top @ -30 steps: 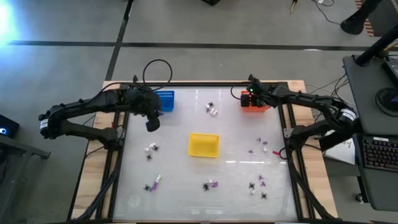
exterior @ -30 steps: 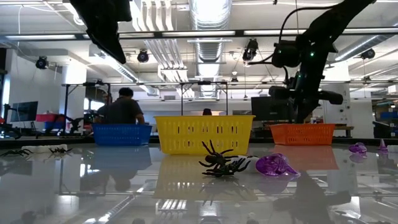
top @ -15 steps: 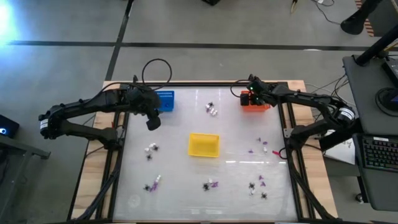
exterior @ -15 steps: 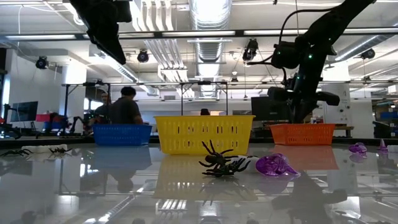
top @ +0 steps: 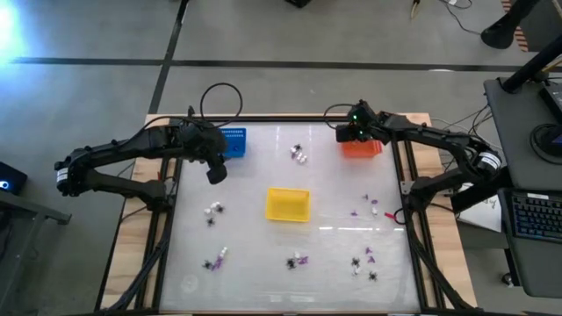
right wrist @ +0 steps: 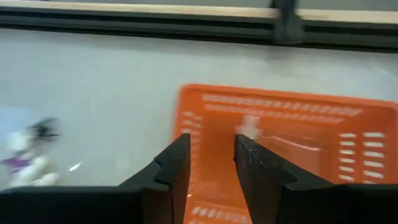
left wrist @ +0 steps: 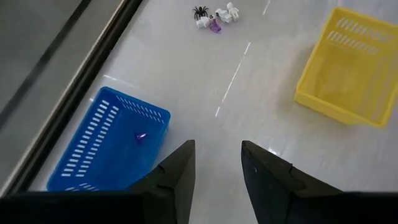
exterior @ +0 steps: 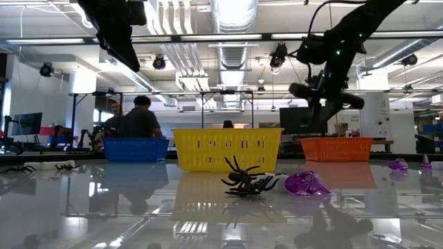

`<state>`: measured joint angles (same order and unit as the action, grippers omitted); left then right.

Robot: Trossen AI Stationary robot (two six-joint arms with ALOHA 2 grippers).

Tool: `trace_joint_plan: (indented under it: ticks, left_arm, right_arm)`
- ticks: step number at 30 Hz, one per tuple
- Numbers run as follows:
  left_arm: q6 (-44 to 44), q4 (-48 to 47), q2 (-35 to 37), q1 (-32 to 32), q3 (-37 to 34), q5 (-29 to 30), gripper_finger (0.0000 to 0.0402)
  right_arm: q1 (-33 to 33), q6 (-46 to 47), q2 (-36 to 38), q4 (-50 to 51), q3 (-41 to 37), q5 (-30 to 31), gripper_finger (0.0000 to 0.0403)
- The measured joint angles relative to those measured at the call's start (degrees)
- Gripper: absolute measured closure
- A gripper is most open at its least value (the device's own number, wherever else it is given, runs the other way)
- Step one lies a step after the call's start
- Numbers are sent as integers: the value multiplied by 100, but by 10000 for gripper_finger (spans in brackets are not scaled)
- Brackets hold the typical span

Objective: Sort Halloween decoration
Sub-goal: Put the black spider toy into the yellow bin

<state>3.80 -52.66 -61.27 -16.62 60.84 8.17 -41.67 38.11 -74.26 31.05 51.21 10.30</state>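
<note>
My right tool [top: 349,133], open and empty, hangs over the orange basket [top: 362,146] at the bench's far right corner, nearest the small pieces [top: 299,154] toward the far edge's middle; my left tool [top: 215,174] is open too.

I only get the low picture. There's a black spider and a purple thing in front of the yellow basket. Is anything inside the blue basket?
Observer: Yes. The left wrist view shows one tiny purple piece lying in the blue basket.
Child: And the orange one?
Observer: In the right wrist view a small white piece shows in the orange basket, with the right gripper open above it.
Child: Is the yellow one full?
Observer: From above, the yellow basket looks empty.
Child: Are there more toys left?
Observer: Yes, the high view shows little clusters, like one between the blue and orange baskets.
</note>
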Motion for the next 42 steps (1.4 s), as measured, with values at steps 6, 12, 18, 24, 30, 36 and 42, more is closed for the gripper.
trace_joint_plan:
  ticks: [6,12,18,24,30,36,42]
  left_arm:
    - [24,-8,-71,10,0,-468,273]
    - [-25,-36,-117,9,0,-468,279]
    - [-73,-37,-86,9,0,-843,283]
    - [-76,-67,-88,23,0,-1695,283]
    - [-261,-85,-90,46,0,-1730,283]
    - [-324,-85,-114,46,0,-1730,283]
    - [-310,-73,-114,46,0,-1725,283]
  right_arm:
    - [39,-524,2,881,786,-951,276]
    - [422,-876,6,1970,1564,-1568,275]
    - [1230,-819,11,2321,1866,-2001,275]
    - [2304,-481,-10,2234,1848,-2146,276]
    - [3331,-124,-169,1470,1846,-2138,284]
    - [4096,-223,-487,721,1844,-2137,289]
    - [4490,-942,-989,488,1842,-2128,288]
